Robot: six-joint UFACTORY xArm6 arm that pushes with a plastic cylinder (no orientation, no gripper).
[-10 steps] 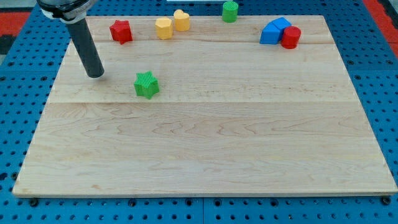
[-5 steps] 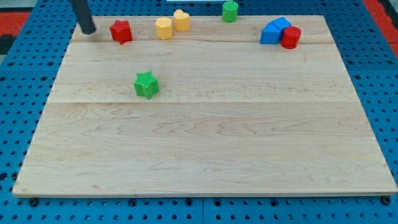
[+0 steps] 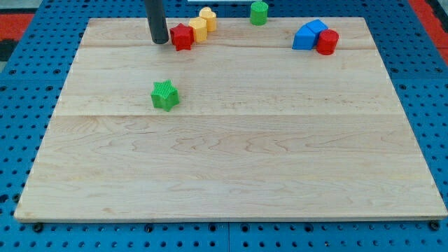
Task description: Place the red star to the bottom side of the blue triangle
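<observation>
One red star (image 3: 183, 36) — touching my tip (image 3: 160, 41), on its right

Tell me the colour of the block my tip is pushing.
Red: the red star, beside my tip, camera view.

- Bright, even light falls from overhead across the table (image 3: 231, 154).
- Blocks cast only short, soft shadows.
- Faint sheen on the pale wood; no harsh glare.
- Focus sharp throughout, edges undistorted.
</observation>
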